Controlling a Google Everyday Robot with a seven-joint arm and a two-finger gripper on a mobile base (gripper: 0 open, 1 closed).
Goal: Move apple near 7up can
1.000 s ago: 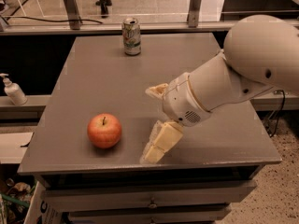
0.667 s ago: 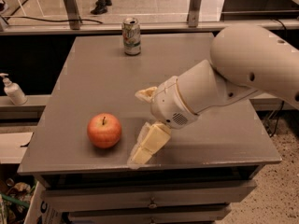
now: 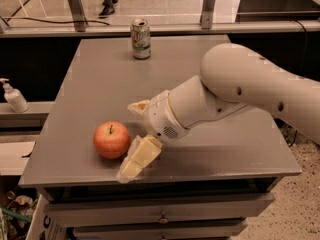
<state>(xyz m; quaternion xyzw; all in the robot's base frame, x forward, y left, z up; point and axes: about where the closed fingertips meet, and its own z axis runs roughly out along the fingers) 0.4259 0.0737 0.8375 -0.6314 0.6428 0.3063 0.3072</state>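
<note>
The red-orange apple [image 3: 111,140] sits on the grey table [image 3: 100,84] near its front left corner. The 7up can [image 3: 141,39], green and white with a silver top, stands upright at the table's far edge. My gripper [image 3: 131,139] is open and low over the table, just right of the apple. One finger [image 3: 138,107] points behind the apple's right side and the other finger [image 3: 136,159] lies in front of it, close to the front edge. Neither finger clearly touches the apple. The gripper holds nothing.
A white pump bottle [image 3: 14,98] stands on a lower shelf to the left. My white arm [image 3: 250,91] covers the table's right half. Metal railing posts [image 3: 75,6] stand behind the table. Drawers [image 3: 160,216] sit below the front edge.
My arm and gripper have moved left across the table towards the apple, with the fingers still open. The apple and the can have not moved.
</note>
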